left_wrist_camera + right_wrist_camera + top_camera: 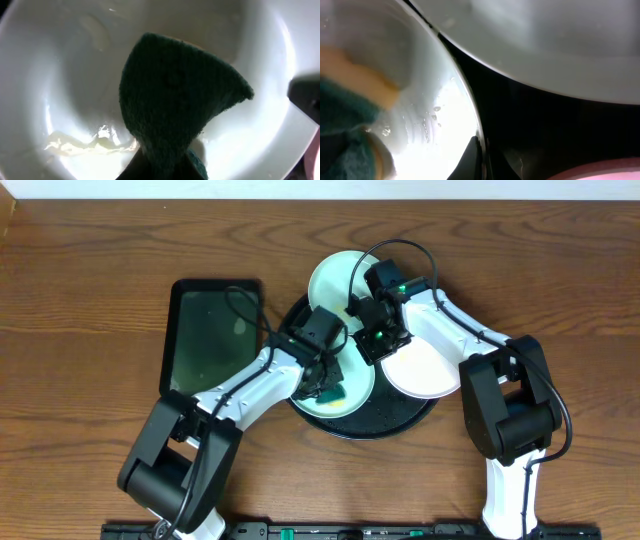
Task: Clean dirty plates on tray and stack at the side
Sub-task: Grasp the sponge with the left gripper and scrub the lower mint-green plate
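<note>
The round black tray (400,420) holds a pale mint plate (360,380) at its left and a white plate (425,370) at its right. A second mint plate (335,280) leans on the far rim. My left gripper (325,387) is shut on a teal-and-yellow sponge (180,100), pressing it into the mint plate (60,75). A yellowish smear (85,145) lies beside the sponge. My right gripper (481,160) is shut on that plate's rim (465,100), one finger inside and one outside. The sponge (345,125) shows at the left of the right wrist view.
A smaller rectangular black tray (210,335) lies left of the round one, close to my left arm. Dark wood tabletop (90,300) spreads on both sides. The two arms meet over the tray's middle.
</note>
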